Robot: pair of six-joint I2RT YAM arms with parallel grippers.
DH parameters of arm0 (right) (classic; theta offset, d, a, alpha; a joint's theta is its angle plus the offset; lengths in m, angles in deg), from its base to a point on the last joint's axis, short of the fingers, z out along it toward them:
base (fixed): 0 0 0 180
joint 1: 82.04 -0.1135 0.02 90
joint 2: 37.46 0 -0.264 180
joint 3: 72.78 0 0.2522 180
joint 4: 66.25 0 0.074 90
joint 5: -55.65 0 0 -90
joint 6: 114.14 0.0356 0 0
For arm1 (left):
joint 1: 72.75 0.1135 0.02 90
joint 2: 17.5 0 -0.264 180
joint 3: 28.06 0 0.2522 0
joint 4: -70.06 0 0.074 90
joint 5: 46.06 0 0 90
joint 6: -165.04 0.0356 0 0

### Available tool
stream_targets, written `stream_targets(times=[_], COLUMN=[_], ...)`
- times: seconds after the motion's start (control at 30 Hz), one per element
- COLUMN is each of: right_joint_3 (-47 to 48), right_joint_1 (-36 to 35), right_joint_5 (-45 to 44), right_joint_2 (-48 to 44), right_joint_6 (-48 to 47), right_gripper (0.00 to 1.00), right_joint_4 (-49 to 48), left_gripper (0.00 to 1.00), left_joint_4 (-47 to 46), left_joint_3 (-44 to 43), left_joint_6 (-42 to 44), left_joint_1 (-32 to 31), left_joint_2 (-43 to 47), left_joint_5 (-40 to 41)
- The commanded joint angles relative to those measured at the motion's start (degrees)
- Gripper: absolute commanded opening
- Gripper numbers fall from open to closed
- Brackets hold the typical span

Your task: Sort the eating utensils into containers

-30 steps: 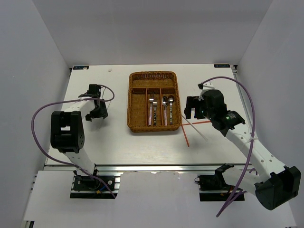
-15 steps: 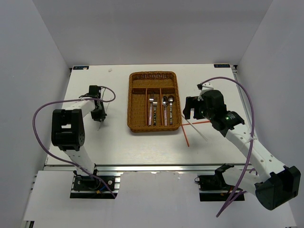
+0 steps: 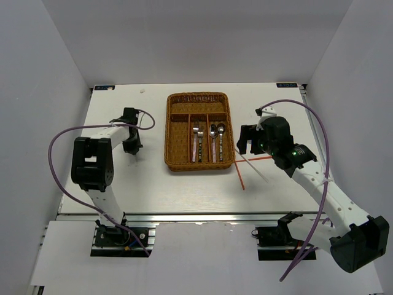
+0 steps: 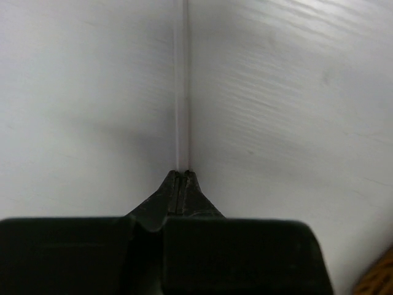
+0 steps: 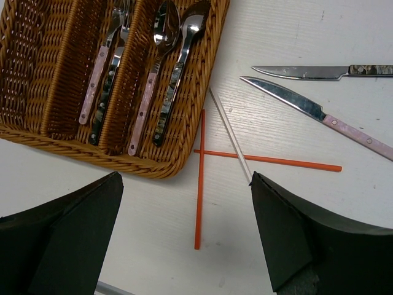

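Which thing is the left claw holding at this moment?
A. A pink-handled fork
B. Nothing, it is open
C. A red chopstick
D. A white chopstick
D: in the left wrist view the left claw is closed on the end of a thin white chopstick, which runs straight away from its tips.
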Motion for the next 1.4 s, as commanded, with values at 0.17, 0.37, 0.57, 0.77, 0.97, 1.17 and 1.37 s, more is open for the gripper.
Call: stream_targets(times=[0.17,0.37,0.57,0.77,0.97,1.17,1.37], right_joint_3=[1.1,2.1,3.8,4.9,4.3,4.3,3.7], right_joint_1=[0.2,0.3,0.2,0.2,0.2,0.2,0.3], right_joint_5=[-2.0,-3.8,-5.7,-6.3,-7.6,-7.4,-6.7], right_joint_2=[-0.4,0.4,1.0,0.8,0.2,0.5,0.9], right_joint_6=[-0.9,-0.4,0.3,0.9,0.7,0.7,0.9], right_gripper=[0.89,0.89,0.89,0.89,0.89,0.89,0.89], right_joint_4=[-0.4,0.3,1.7,2.6,3.3,3.4,3.1], left_gripper=[0.0,0.0,0.0,0.0,0.0,0.0,0.0], left_joint_4=[1.5,2.1,0.3,-2.7,-4.7,-5.2,-4.0], left_joint_3=[1.7,-1.0,-6.1,-9.6,-8.5,-7.8,-7.1], left_joint_6=[-6.8,-9.5,-12.9,-13.6,-13.4,-13.2,-13.4], left_joint_1=[-6.0,-11.0,-19.5,-25.2,-26.7,-27.4,-28.0], left_joint_2=[12.6,19.1,17.7,11.4,5.9,3.8,3.9], left_joint_5=[4.1,4.3,-1.0,-1.3,-2.2,-2.4,-1.6])
